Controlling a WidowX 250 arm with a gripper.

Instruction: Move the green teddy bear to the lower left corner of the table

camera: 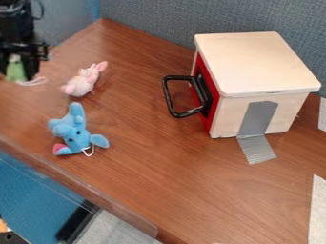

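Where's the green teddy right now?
In the camera view, the green teddy is up by the left edge, right at the robot's black hand, and its nearest neighbour is the pink toy, just to its right.

We note the arm (15, 19) cut off at upper left and the gripper (19, 66) too blurred for us to resolve. The green toy (15, 72) is partly hidden by the gripper, its features indistinct. The red front (214, 106) conceals the box's (251, 62) interior; the right edge crops the pale strips (318, 209).
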